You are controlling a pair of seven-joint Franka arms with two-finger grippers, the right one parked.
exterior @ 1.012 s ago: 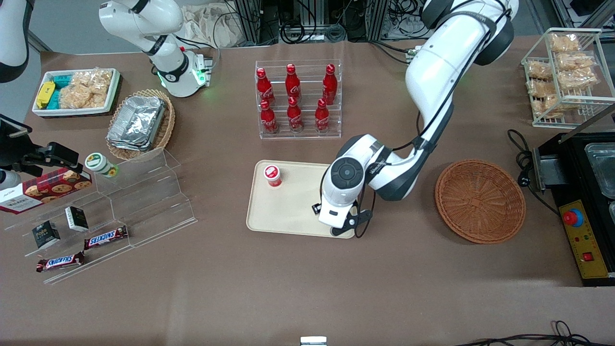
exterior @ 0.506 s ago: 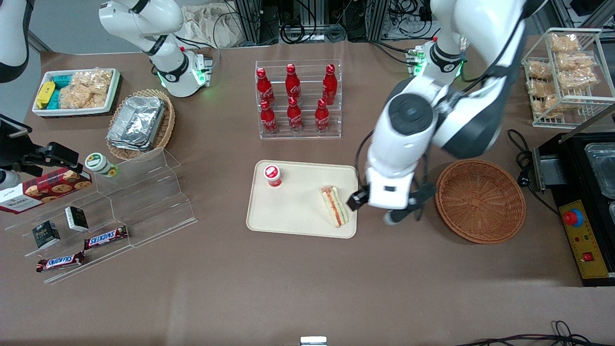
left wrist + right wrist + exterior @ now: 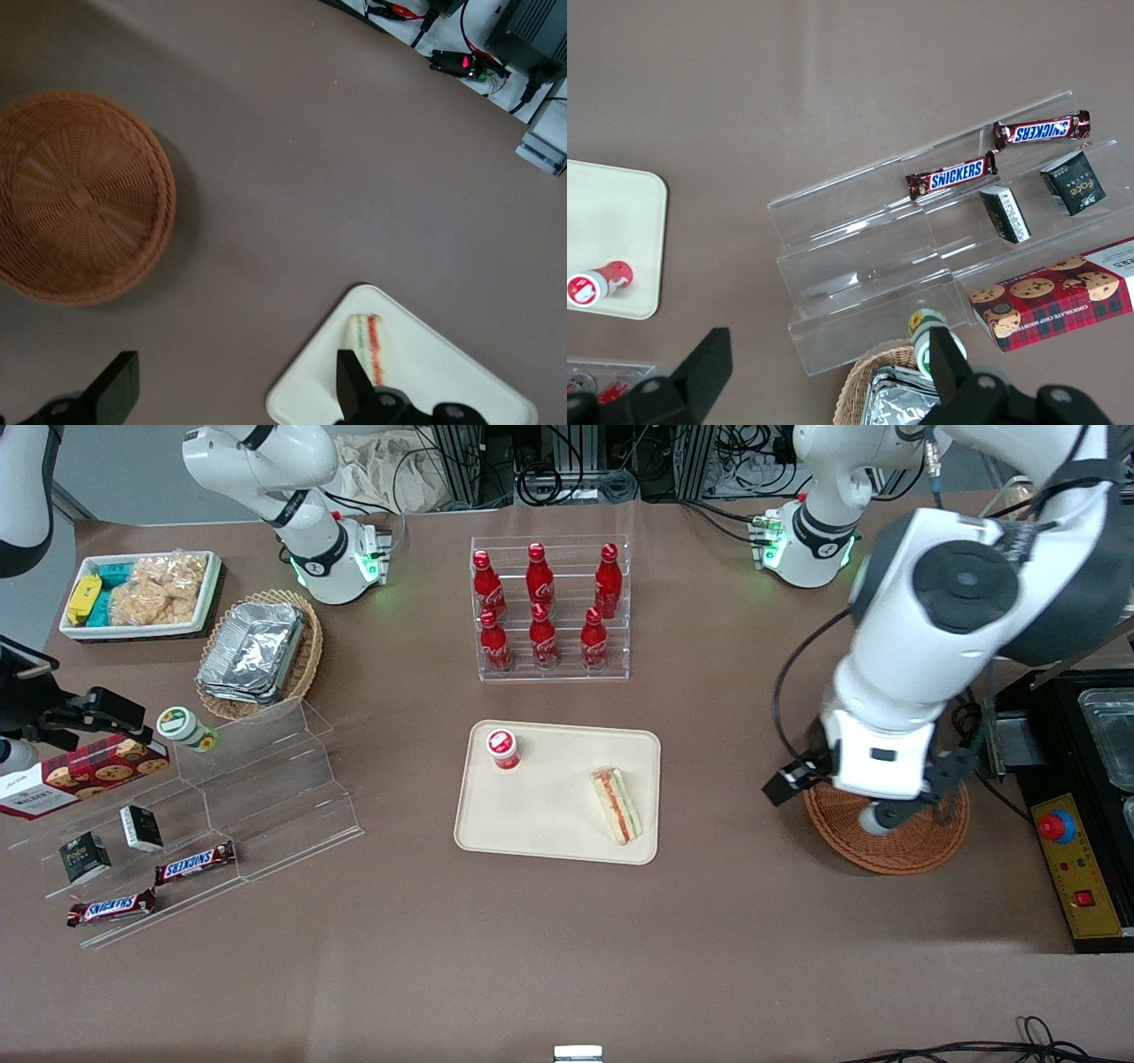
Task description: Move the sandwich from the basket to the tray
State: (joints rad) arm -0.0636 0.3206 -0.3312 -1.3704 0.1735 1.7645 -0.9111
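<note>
soft, light triangle white-bread sandwich (image 3: 617,805) on flat cream tray (image 3: 540,824) | end effector (image 3: 232,388) spread, empty, above round brown woven basket (image 3: 912,849) | hold crusts gently

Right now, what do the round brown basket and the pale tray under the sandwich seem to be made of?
The basket looks like woven wicker, reddish-brown, with strands radiating from its centre. The tray looks like smooth matte cream plastic, moulded with rounded corners and a low rim, though melamine is possible. The sandwich lies on it. The open pincer hangs above the basket.

Glossy white arm, black joints, black claw (image 3: 235,390).
</note>
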